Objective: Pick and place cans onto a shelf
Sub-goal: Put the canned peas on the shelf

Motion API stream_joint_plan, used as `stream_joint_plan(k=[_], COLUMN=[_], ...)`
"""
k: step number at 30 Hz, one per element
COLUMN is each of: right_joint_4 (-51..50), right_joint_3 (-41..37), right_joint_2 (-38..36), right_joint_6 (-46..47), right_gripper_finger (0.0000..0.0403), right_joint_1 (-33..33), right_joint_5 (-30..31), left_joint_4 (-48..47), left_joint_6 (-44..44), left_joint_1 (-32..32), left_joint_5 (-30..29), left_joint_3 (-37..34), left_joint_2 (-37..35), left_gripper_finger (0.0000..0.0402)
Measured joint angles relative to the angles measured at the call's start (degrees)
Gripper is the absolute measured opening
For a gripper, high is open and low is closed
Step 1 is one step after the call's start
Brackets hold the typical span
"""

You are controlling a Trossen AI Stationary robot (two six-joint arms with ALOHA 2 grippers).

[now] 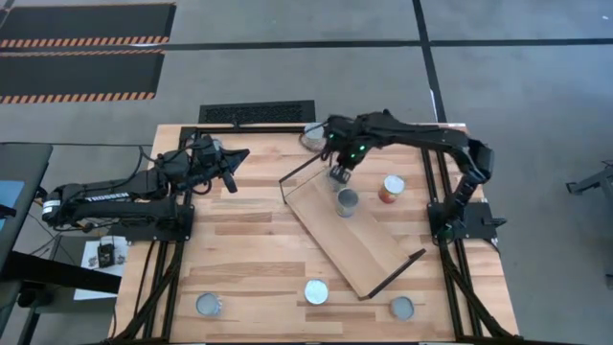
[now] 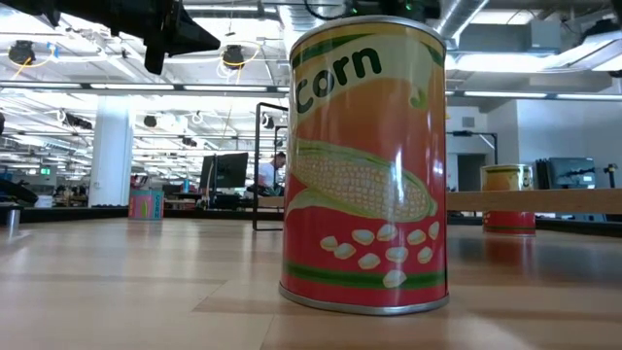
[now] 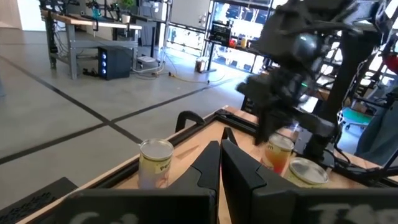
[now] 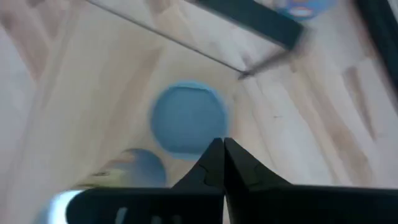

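The shelf [image 1: 369,240] is a light board with black wire frames at both short ends, lying aslant on the table. Two cans stand on its far half; their bluish tops show in the right wrist view [image 4: 189,118]. My right gripper [image 1: 339,175] is shut and empty above the shelf's far end, just over one of those cans. A red-labelled can [image 1: 391,189] stands on the table right of the shelf. Another can [image 1: 314,134] stands at the far edge, partly under my right arm. My left gripper [image 1: 230,180] is shut and empty at the far left.
Three cans stand along the near edge: left [image 1: 209,305], middle [image 1: 316,291] and right [image 1: 402,308]. The middle one, a corn can [image 2: 364,165], fills the low view. The table [image 1: 239,249] lies bare between my left arm and the shelf.
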Motion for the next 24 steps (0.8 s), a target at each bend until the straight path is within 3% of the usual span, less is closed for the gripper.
stream_joint_plan(k=[10,16,24], right_joint_4=[17.37,22.22,21.37], right_joint_3=[-17.32,-19.63,-19.68], right_joint_2=[-7.15,-5.87,-5.96], right_joint_6=[1.42,3.03,3.48], right_gripper_finger=[0.0004,0.0003,0.0004], right_joint_1=[-5.57,-5.62,-6.11], right_joint_5=[-6.54,-6.34,-6.00], left_joint_4=[-0.05,-0.05,-0.19], left_joint_6=[0.00,-0.02,-0.04], left_joint_1=[-0.07,-0.07,-0.07], left_joint_5=[-0.21,-0.23,-0.36], left_joint_3=[0.02,0.02,0.02], left_joint_2=[-0.02,0.00,0.00], left_gripper_finger=[0.0000,0.0000,0.0000])
